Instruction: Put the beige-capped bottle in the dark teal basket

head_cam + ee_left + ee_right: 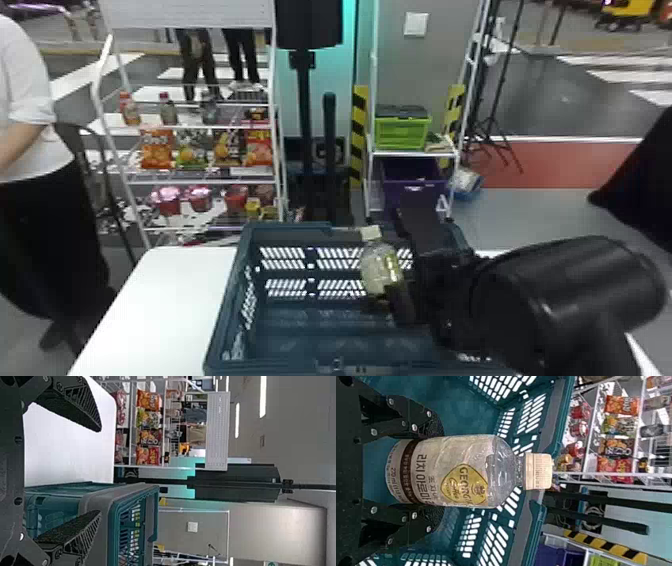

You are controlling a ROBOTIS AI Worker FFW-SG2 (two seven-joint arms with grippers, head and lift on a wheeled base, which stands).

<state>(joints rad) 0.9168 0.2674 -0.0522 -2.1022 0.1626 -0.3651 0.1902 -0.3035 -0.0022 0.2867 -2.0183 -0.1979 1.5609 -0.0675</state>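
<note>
Several snack bags [158,150] are standing beyond the dark teal basket [227,305]; the right tool [390,298] is gripping the beige-capped bottle [379,265], the left tool [100,471] gaping, tabletop [165,290] extending leftward.

The robot's right arm [510,315] is black with a bulky rounded casing [590,280]; the left pincer [99,471] has black latticed fingers [82,399] with rough pads [65,529].

The white rack [150,15] holds drinks [168,111], snack bags [157,150] below them and red cups [166,201] lower still. Right of the rack, a green crate [402,134] sits above a purple bin [414,194]. The white surface [165,300] lies nearer than the rack.
</note>
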